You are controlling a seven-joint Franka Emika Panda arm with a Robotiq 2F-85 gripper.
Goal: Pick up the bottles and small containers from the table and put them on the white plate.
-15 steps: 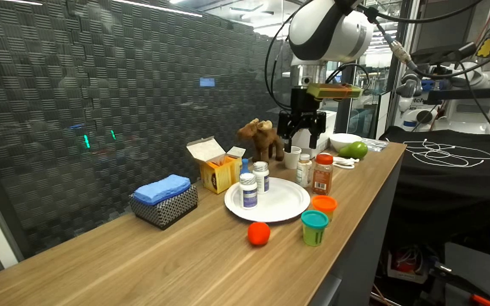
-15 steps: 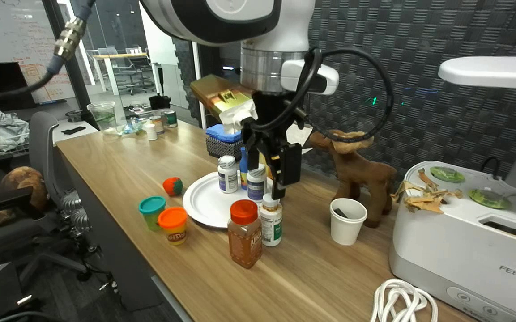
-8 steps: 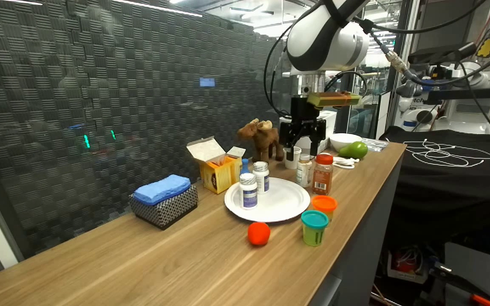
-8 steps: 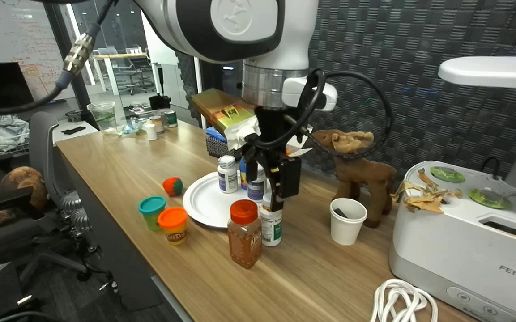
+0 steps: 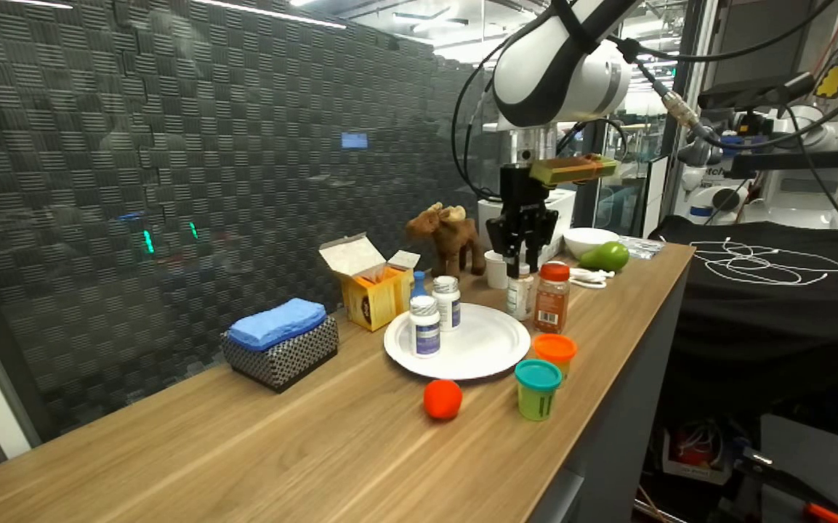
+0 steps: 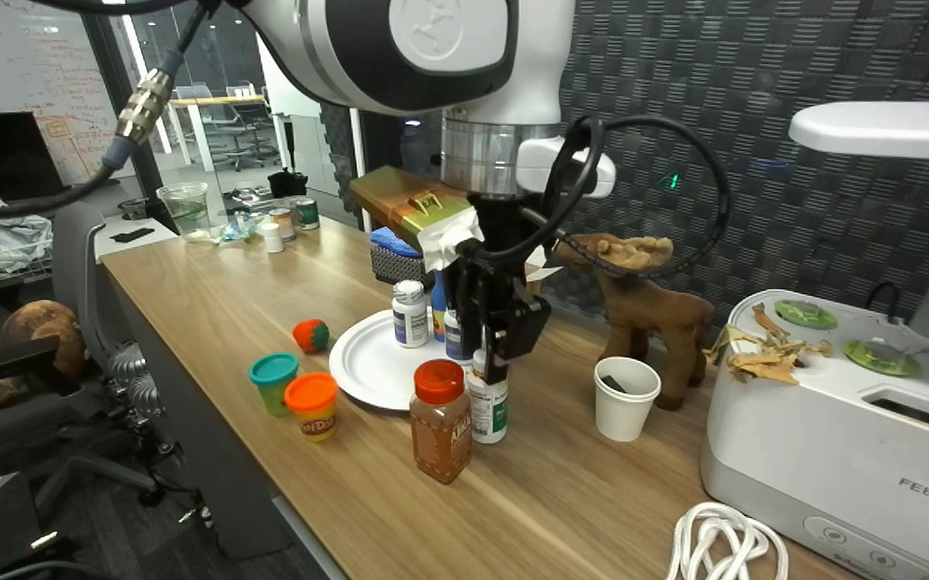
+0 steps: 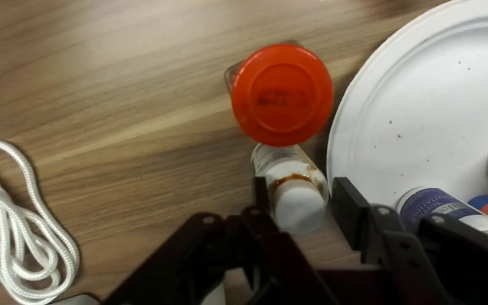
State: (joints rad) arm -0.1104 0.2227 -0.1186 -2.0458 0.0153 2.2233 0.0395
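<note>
Lower and narrower than a second ago, the gripper (image 5: 522, 269) has come down over the cap of the white bottle (image 5: 520, 299), which stands upright on the counter (image 5: 317, 443) just beside the plate (image 5: 491, 345). Its jaws are partly spread, one finger on each side of the cap, and the wrist view shows a slim gap between the cap and the finger nearer the plate. From left to right in an exterior view, the box (image 5: 280, 361) with the blue cloth (image 5: 278, 323) on top comes first, left of the plate and well apart from it. Next is the carton (image 5: 369, 305), flaps raised, beyond the plate's left rim. Two pill bottles (image 5: 426, 338) stand upright on the plate, toward its left side and near each other. The red round thing (image 5: 442, 399) lies on the counter, on the near side of the plate, near its rim. Beyond the plate is the cup (image 5: 496, 272); then, around the plate's right side, come the white bottle, the green tub (image 5: 536, 399) with its teal lid, the jar (image 5: 551, 309) with its red cap, and the orange-lidded tub (image 5: 555, 347). Farther right, well beyond the plate, are the bowl (image 5: 589, 238) and the green fruit (image 5: 615, 256).
</note>
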